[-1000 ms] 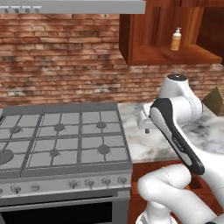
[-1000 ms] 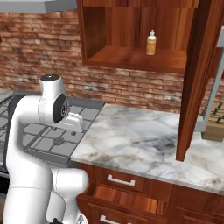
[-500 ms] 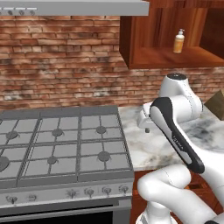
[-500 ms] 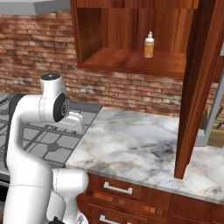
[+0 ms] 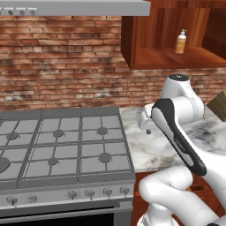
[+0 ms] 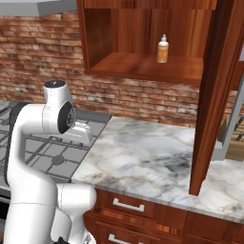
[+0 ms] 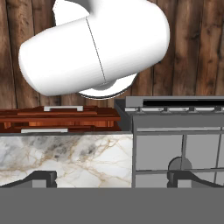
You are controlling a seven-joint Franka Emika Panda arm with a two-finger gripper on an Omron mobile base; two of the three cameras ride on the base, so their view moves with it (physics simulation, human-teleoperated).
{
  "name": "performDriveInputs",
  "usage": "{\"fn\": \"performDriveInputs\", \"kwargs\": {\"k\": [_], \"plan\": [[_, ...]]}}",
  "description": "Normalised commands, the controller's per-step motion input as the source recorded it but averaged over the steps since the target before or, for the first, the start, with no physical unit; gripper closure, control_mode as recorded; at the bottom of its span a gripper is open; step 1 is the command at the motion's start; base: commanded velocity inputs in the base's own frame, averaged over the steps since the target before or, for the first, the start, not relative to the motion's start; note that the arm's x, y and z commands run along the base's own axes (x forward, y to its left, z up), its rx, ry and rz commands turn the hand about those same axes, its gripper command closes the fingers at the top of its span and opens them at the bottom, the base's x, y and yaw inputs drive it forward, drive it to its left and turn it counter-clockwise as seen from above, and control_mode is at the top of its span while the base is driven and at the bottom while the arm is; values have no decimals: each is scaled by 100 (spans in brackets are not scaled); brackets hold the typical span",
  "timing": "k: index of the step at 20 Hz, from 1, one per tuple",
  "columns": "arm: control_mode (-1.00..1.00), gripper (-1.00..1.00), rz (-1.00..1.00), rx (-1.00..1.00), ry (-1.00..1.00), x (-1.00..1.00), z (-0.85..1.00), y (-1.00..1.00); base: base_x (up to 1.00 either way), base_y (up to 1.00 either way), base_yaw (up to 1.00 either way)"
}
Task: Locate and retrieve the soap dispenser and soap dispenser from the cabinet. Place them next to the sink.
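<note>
The soap dispenser (image 5: 180, 42), orange with a white pump, stands upright in the cabinet (image 5: 167, 59), upper right; gripper (image 7: 112, 178) jaws are wide apart.

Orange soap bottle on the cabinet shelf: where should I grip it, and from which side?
Probably grip the orange bottle around its body, below the white pump, coming in level from the cabinet's open front. It stands upright on the shelf, nothing beside it, with clear space above. The gripper is open, over the counter.
</note>
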Motion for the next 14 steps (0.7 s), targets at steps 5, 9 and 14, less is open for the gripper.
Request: {"fn": "performDriveInputs", "kwargs": {"k": [5,9,14], "plan": [[100,-100,0,0,0,0,0,0,7,-13,-1],[100,-100,0,0,0,0,0,0,6,0,-3],[100,-100,0,0,0,0,0,0,6,-2,-3]]}}
